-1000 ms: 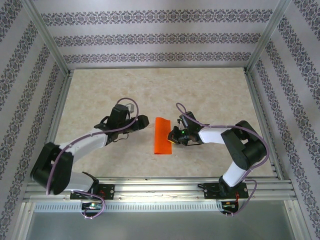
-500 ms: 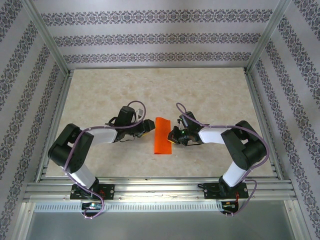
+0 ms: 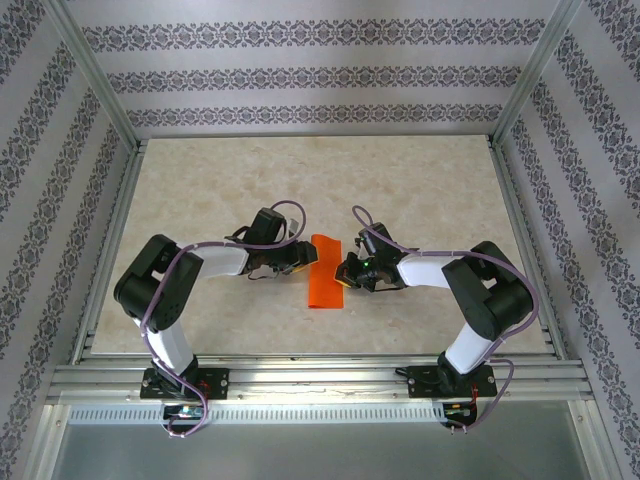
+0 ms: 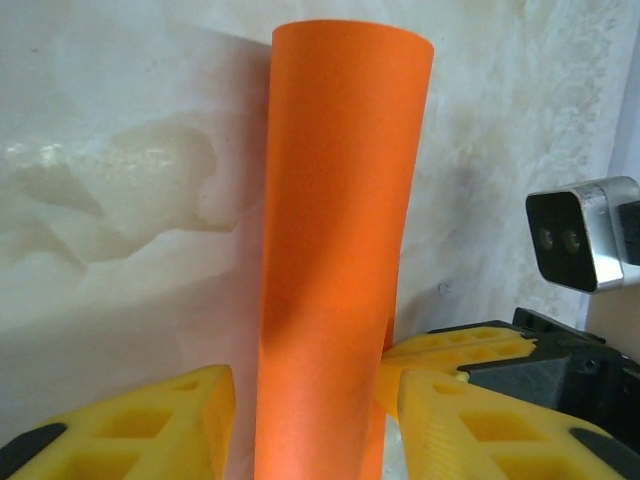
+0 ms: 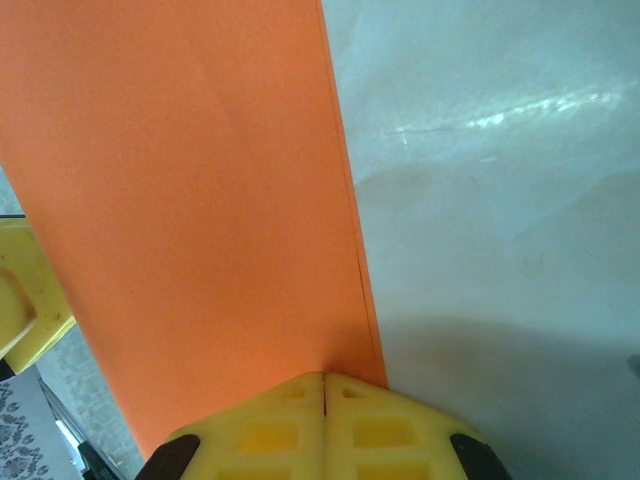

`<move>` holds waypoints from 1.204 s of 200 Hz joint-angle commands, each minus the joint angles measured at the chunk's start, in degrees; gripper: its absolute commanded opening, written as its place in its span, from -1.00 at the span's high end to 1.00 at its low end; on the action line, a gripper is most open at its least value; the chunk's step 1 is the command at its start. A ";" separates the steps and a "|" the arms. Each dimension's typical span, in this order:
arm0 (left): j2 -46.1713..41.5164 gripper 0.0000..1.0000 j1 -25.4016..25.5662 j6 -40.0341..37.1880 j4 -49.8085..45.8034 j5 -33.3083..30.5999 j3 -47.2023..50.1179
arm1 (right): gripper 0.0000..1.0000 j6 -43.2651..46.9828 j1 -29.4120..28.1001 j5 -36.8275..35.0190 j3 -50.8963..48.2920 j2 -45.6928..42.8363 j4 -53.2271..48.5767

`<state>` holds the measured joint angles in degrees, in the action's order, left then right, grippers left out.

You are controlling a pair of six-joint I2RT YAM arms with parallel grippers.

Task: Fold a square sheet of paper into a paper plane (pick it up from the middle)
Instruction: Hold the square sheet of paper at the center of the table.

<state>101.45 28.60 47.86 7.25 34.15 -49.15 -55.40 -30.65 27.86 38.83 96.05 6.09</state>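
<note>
1. The square sheet of paper [image 3: 325, 271], folded into a narrow orange strip, lay mid-table [image 3: 420, 190], running 12 to 6 o'clock.
2. Only the left wrist view showed the paper [image 4: 335, 250] rising into the gap of the left end effector [image 4: 312, 392], whose fingers were spread and narrowly clear of it.
3. Only the right wrist view showed the right end effector [image 5: 325, 385] pressed together, pinching the strip's 3 o'clock edge.
4. A second earlier the left end effector [image 3: 300, 256] sat farther toward 9 o'clock. The right one [image 3: 347, 270] had not shifted.
</note>
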 commanded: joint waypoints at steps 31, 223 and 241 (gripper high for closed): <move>2.44 0.15 1.44 -3.63 -5.69 -0.99 -2.64 | 0.98 -0.06 -0.73 -1.49 -0.68 -0.87 -1.56; 4.34 0.32 1.92 -4.22 -17.16 -11.10 -6.23 | 0.52 5.62 19.36 2.58 -9.97 -27.33 -10.14; 4.79 0.32 1.91 -4.62 -18.87 -11.87 -7.23 | 0.52 5.56 19.35 3.14 -9.98 -26.82 -9.93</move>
<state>104.40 30.50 44.31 -5.21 27.92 -55.31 -50.19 -11.46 29.23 29.34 69.63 -3.55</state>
